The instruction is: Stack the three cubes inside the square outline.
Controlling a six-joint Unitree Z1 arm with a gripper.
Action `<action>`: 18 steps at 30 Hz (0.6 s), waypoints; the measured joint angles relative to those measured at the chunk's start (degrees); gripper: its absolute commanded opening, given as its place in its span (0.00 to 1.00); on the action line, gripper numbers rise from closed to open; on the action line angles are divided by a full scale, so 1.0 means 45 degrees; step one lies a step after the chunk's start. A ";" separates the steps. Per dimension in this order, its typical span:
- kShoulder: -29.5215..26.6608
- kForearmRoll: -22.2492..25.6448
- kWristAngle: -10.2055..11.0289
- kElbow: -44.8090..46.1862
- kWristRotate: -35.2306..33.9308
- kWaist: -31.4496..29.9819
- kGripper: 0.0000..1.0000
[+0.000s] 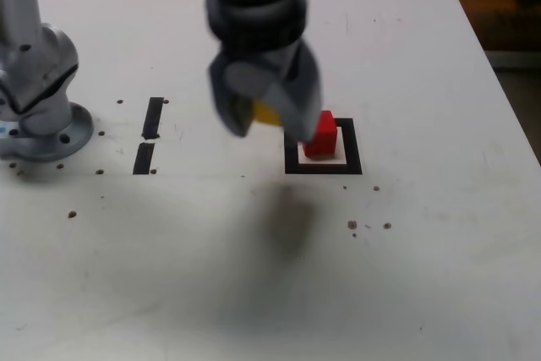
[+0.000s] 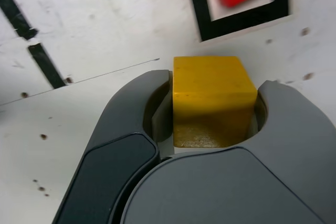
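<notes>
Gripping the yellow cube (image 2: 214, 100), the tool (image 2: 210, 108) pinches it on both sides.
Raised off the counter (image 1: 423, 276), near the red cube (image 1: 320, 135) inside the square outline (image 1: 325, 166); no writing is readable.

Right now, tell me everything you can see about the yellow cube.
The yellow cube is a small solid block, plain matte yellow with slightly rounded edges and a few faint scuffs. The hand is shut on it, one finger pressing each of two opposite sides. In the exterior view it hangs above the white table, lifted clear, only partly visible between the fingers, just to that view's left of the red cube inside the square outline.
</notes>
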 measured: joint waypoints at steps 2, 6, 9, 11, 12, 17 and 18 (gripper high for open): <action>0.0257 0.0126 0.0000 -0.0465 0.0095 0.0348 0.19; 0.0593 0.0467 -0.0016 -0.1182 0.0308 0.1091 0.19; 0.0841 0.0714 -0.0053 -0.1500 0.0460 0.1613 0.19; 0.0942 0.0755 -0.0062 -0.1553 0.0485 0.1773 0.19; 0.1003 0.0806 -0.0077 -0.1627 0.0510 0.1874 0.19; 0.1382 0.0826 -0.0159 -0.1764 0.0533 0.2517 0.21; 0.1439 0.0815 -0.0200 -0.1764 0.0532 0.2568 0.22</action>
